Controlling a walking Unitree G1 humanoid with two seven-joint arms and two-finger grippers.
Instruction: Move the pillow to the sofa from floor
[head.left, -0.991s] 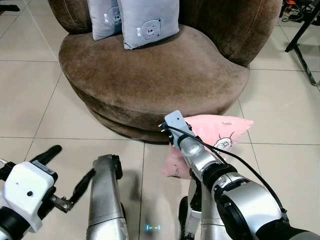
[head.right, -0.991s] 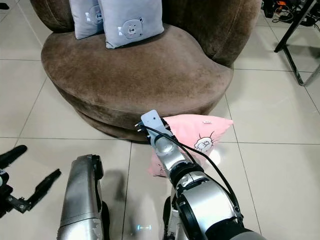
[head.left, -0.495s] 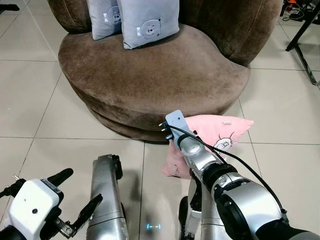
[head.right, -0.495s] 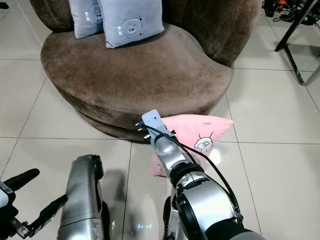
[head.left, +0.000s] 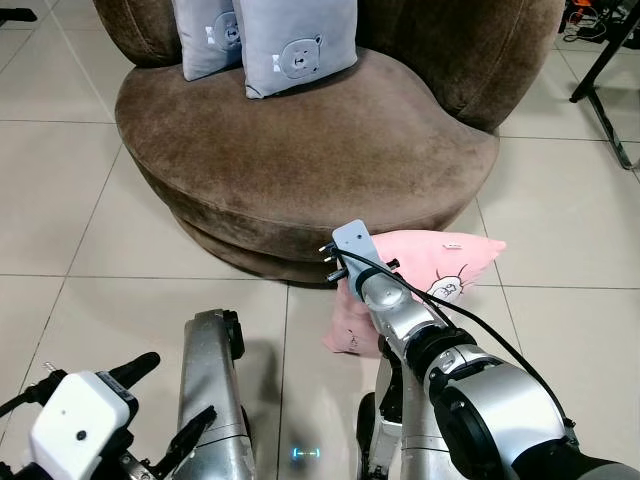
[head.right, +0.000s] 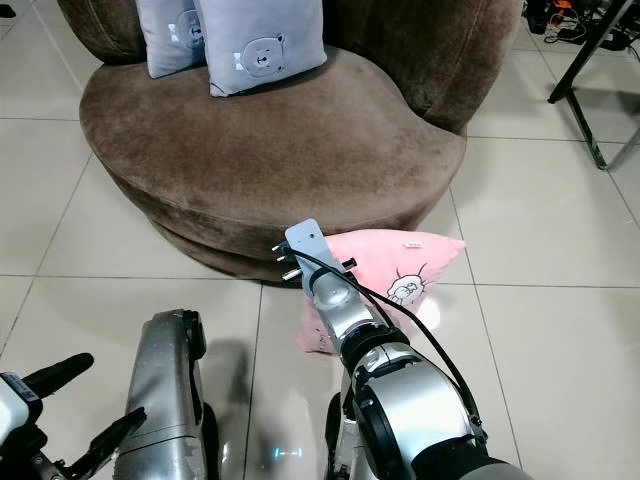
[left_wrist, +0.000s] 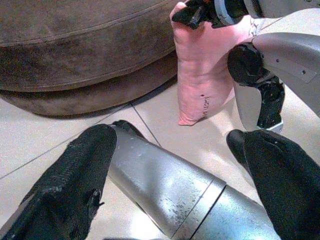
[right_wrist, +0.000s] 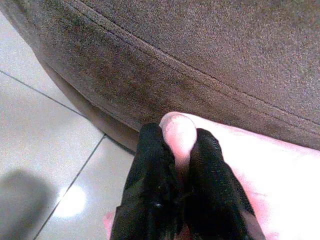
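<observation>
The pink pillow (head.left: 445, 268) stands on edge on the tile floor, leaning against the base of the brown round sofa (head.left: 300, 150). My right gripper (right_wrist: 177, 160) is shut on the pillow's upper corner, close to the sofa's lower rim. In the left wrist view the pillow (left_wrist: 200, 75) still touches the floor with its lower corner. My left gripper (head.left: 165, 400) is open and holds nothing, low at the near left, well away from the pillow.
Two grey pillows with bear faces (head.left: 295, 45) lean against the sofa's back. Black stand legs (head.left: 605, 70) and cables sit on the floor at the far right. My own silver legs (head.left: 212, 390) stand just below the pillow. Open tile floor lies to the left.
My left arm has drawn back and down toward the near edge and to the right. The right gripper and the pink pillow have stayed where they were.
</observation>
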